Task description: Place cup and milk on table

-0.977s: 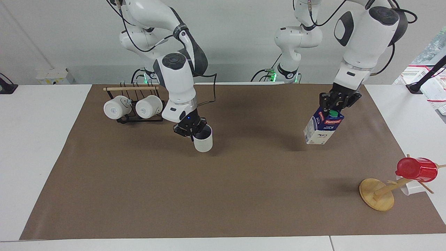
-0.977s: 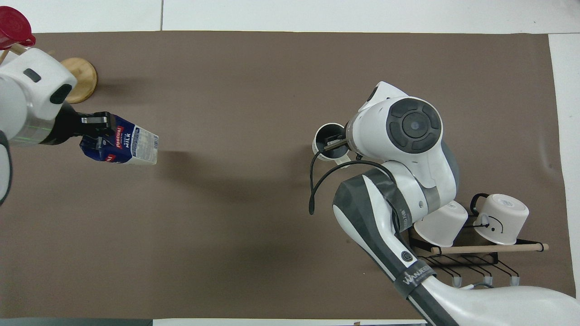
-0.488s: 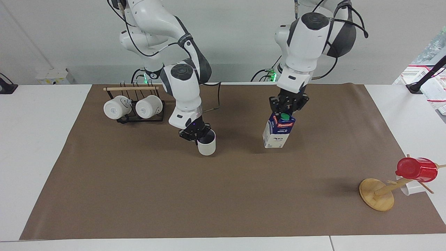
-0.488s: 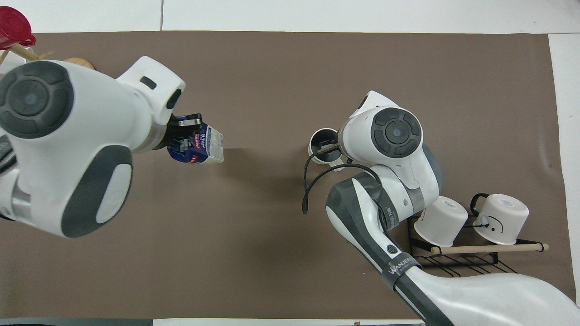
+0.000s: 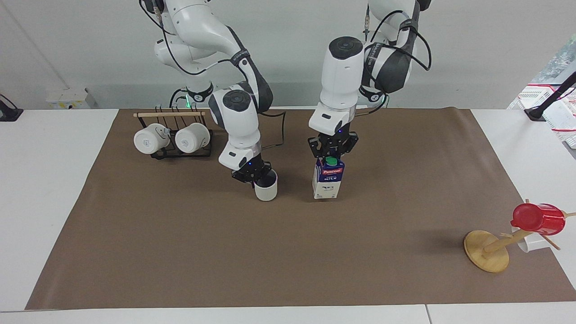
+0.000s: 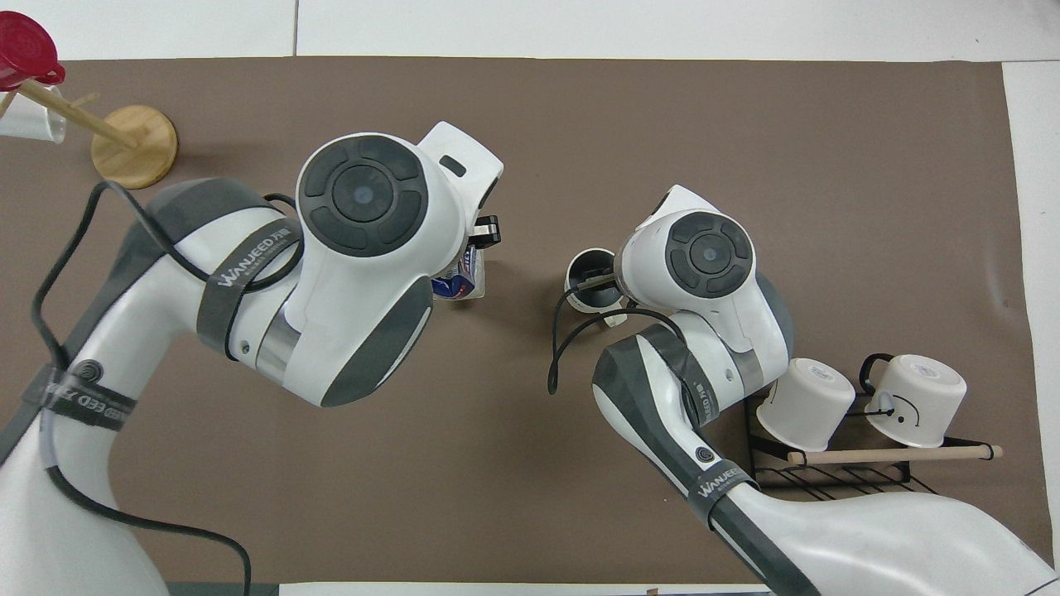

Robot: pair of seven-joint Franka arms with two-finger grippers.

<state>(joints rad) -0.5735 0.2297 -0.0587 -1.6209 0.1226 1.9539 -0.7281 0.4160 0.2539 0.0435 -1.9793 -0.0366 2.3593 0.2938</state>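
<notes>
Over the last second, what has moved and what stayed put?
The left claw carried the blue-and-white milk carton toward the off-white cylindrical mug and brought it upright. The right claw shifted that mug slightly. Both grips stayed shut; rack mugs and red cup unchanged.

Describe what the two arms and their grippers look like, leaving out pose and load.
Both arms are glossy white with dark grey joint covers and round grey end caps. A grey band reading WANJEED wraps each forearm, and loose black cables run alongside. The left gripper and right gripper are small, black and two-fingered, each showing a tiny blue light.
</notes>
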